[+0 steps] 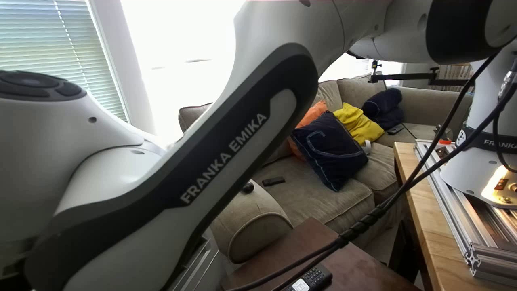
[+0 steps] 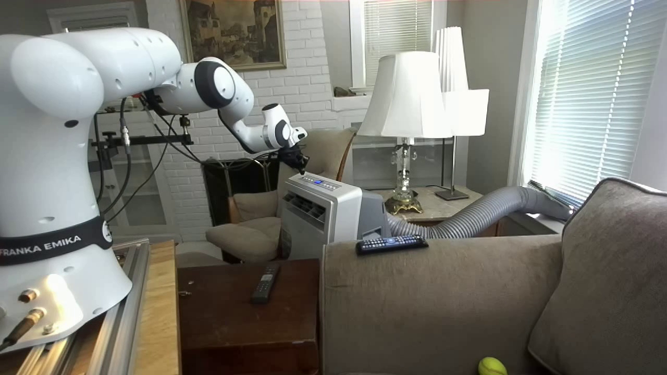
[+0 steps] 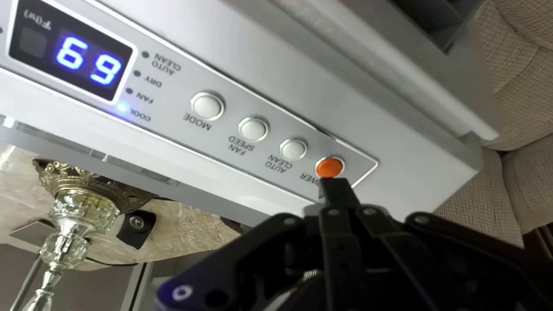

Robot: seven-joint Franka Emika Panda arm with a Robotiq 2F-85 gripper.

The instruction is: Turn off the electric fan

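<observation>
The air conditioner (image 2: 307, 237) is a boxy white-grey appliance behind the sofa arm, with a sloping panel on top. A small part of its vents (image 1: 196, 268) shows low in an exterior view. In the wrist view its panel (image 3: 276, 129) fills the upper part, with a lit blue display (image 3: 86, 60), a blue light beside COOL, white buttons and an orange power button (image 3: 329, 166). My gripper (image 3: 337, 190) is shut and empty, its fingertips at the near edge of the power button. Whether they touch it I cannot tell. In an exterior view the gripper (image 2: 301, 167) is at the panel's end.
A remote (image 2: 266, 284) lies on the brown side table (image 2: 245, 323); another remote (image 2: 392, 245) lies on the sofa arm (image 2: 417, 302). A grey hose (image 2: 469, 213) runs from the air conditioner to the window. A lamp (image 2: 404, 99) stands behind the air conditioner. An armchair (image 2: 255, 237) is beside it.
</observation>
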